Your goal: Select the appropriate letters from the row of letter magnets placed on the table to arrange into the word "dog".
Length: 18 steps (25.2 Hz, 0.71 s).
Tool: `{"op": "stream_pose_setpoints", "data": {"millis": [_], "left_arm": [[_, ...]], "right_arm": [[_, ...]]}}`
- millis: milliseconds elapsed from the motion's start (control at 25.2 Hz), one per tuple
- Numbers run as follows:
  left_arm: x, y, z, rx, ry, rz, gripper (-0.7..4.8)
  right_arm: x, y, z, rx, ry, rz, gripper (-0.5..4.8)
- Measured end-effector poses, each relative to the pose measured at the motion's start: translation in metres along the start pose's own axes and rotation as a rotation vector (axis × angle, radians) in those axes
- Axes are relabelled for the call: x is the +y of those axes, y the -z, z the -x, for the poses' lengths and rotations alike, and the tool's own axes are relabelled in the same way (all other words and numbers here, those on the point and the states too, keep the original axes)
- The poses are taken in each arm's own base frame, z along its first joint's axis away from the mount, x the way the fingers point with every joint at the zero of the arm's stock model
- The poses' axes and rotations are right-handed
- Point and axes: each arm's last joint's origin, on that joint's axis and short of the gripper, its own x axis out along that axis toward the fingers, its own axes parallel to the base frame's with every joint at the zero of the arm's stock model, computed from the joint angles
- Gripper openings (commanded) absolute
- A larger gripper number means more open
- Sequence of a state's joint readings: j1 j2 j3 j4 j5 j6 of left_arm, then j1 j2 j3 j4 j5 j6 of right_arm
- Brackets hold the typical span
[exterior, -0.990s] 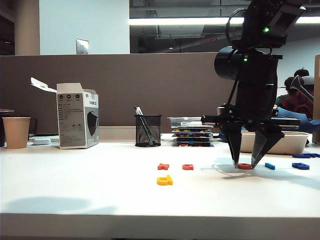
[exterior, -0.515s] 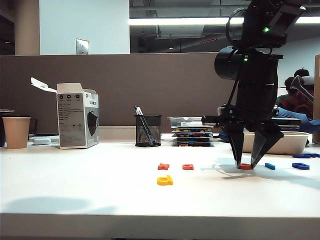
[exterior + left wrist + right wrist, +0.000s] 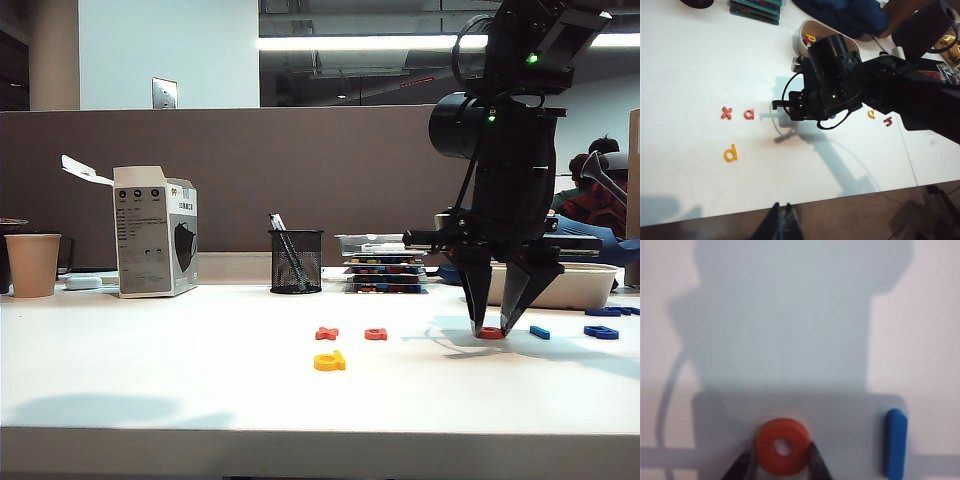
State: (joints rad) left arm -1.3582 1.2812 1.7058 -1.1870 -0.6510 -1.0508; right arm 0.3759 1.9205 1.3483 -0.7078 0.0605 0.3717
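1. Nearest to me, the flat yellow plastic "d" magnet [image 3: 329,361] lies alone on the wide white smooth table [image 3: 180,370], in front of the row and apart from it. I read it as the word's first letter, already set down.
2. The left gripper [image 3: 781,223] hangs high over the table's near edge, well away from the letters. Its dark fingers look pressed together with nothing between them.
3. Behind the "d", the row of small flat letter magnets [image 3: 460,332] starts with a red-orange "x"-shaped letter [image 3: 327,333] and a small red-orange letter [image 3: 376,334] just beside it. I'd leave both alone.
4. Further along the row, the right gripper [image 3: 489,328] stands fingertips-down on the table around the red-orange plastic ring "o" [image 3: 783,446]. A second ago its fingers straddled the ring with clear gaps; they have since drawn in, and in the right wrist view they now touch the ring's sides. The arm itself has not shifted. I judge the pinch is just seating, so the "o" is nearly ready to lift.
5. Just beside the ring lies a light blue straight bar [image 3: 896,442], untouched.
6. Towards the far right of the row sit dark blue flat letters [image 3: 601,331]; the "g" should be among them, though I cannot tell which.
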Motion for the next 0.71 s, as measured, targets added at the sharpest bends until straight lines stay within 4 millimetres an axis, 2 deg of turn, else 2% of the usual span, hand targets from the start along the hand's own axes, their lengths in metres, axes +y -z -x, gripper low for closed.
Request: {"op": "stream_pose_setpoints", "data": {"millis": [554, 713], "left_arm": [[0.0, 0.0, 0.0, 0.0, 0.0, 0.0, -0.05], [0.0001, -0.0001, 0.0001, 0.0, 0.0, 0.0, -0.05]], "right_arm": [[-0.0002, 0.0005, 0.0006, 0.005, 0.002, 0.0, 0.8], [-0.0022, 0.0049, 0.0068, 0.035, 0.013, -0.003, 0.8]]}}
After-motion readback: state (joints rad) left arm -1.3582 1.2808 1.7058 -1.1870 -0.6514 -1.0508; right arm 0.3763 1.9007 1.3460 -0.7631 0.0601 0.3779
